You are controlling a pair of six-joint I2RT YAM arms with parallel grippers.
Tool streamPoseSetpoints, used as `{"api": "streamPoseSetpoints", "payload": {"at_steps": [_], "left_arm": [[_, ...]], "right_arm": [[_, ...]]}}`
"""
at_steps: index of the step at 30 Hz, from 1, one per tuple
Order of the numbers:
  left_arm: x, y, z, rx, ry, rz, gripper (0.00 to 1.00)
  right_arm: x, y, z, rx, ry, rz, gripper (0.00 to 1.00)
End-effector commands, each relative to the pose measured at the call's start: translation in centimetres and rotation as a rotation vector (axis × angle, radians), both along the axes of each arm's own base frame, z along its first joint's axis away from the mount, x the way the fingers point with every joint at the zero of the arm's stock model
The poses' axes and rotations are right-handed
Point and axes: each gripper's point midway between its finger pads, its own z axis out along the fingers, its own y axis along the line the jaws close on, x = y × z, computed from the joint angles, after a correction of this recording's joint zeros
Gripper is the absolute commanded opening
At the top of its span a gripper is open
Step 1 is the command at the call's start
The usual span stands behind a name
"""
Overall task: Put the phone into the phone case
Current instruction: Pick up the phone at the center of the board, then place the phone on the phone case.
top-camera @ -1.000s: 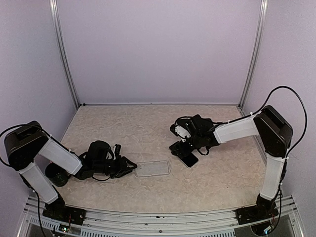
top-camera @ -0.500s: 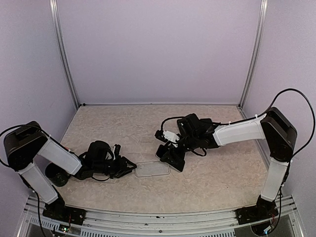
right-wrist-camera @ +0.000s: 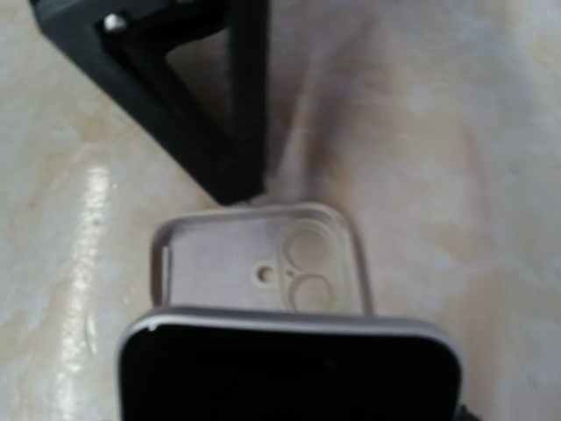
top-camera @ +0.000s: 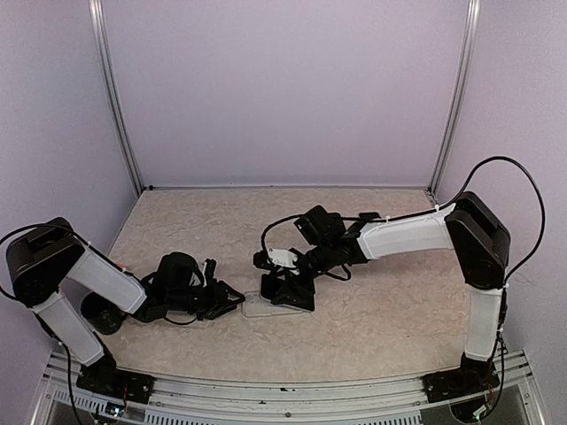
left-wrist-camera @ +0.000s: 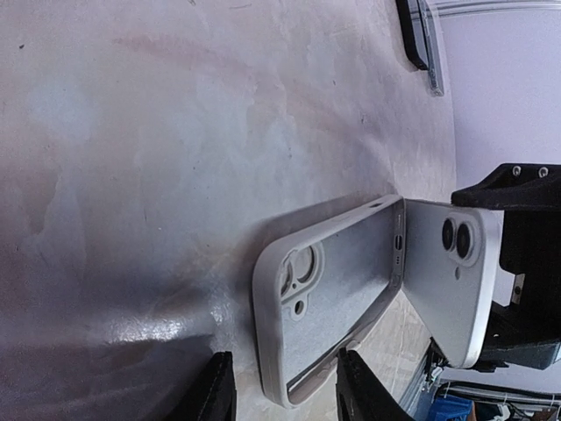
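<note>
In the left wrist view, the clear phone case (left-wrist-camera: 329, 316) lies open side up on the table (left-wrist-camera: 131, 132), its camera cutout towards the near end. The left gripper (left-wrist-camera: 285, 390) has its two fingertips part-way apart on either side of one corner of that end, most likely to stop the case sliding. One fingertip overlaps a corner of the case and the other shows a sliver of shadow beside the rim, so I cannot tell whether it actually clamps. At the far short end of the case, the phone (left-wrist-camera: 447, 298) stands tilted with its pale back and twin lenses facing the case. The right gripper (left-wrist-camera: 513, 263) holds it across its width with jaws set wide. The phone's lower edge sits right at the case rim, which looks like an angled entry with one end going in first.

The right wrist view looks over the phone's dark screen and down into the case. The phone's camera end is on the same side as the cutout, so the orientation looks right. A left-gripper finger rests just beyond the case.

From the top, both grippers meet at the case, the left at its left end and the right above its right half. The phone is not yet seated.
</note>
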Motion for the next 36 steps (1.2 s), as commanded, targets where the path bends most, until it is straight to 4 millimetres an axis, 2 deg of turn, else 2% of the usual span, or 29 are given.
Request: {"api": "streamPoseSetpoints", "payload": {"at_steps": [1,7,13,25,28,32,36], "left_arm": [[0.2,0.3,0.4,-0.001,-0.008,0.016,0.40],[0.2,0.3,0.4,-0.002,-0.005,0.016,0.40],[0.2,0.3,0.4,-0.004,-0.005,0.014,0.40],[0.1,0.2,0.4,-0.010,-0.006,0.009,0.40],[0.1,0.2,0.4,-0.012,-0.005,0.008,0.40],[0.3,0.1,0.6,-0.005,-0.016,-0.002,0.40],[1.2,0.1,1.1,0.008,-0.032,-0.007,0.40]], "right_arm": [[-2.1,1.5,-0.5,-0.017,-0.017,0.137,0.74],[-2.7,2.2,-1.7,-0.054,-0.059,0.196,0.77],[-1.3,2.8,-3.1,-0.104,-0.069,0.145,0.78],[0.8,3.5,-1.9,-0.078,-0.098,0.043,0.83],[1.0,3.2,-1.5,-0.084,-0.086,0.025,0.85],[0.9,2.2,0.8,-0.061,-0.004,-0.033,0.88],[0.6,-0.4,1.3,-0.109,0.024,-0.151,0.92]]}}
